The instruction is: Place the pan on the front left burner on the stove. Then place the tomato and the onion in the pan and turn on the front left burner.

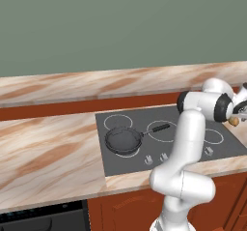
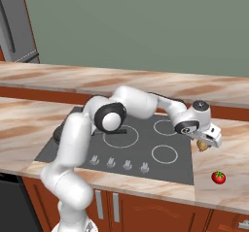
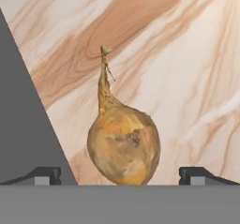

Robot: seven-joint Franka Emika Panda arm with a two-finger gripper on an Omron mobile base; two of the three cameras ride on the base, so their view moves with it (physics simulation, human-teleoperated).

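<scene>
- No readable text, labels, brands or numbers in any view.
- Stove [image 1: 169, 140]: white ring outlines mark the burners; no lettering beside them.
- Knobs [image 2: 127, 164]: plain silver, any markings too small to tell.
- Counter [image 1: 48, 152]: marbled pattern, no writing.
</scene>
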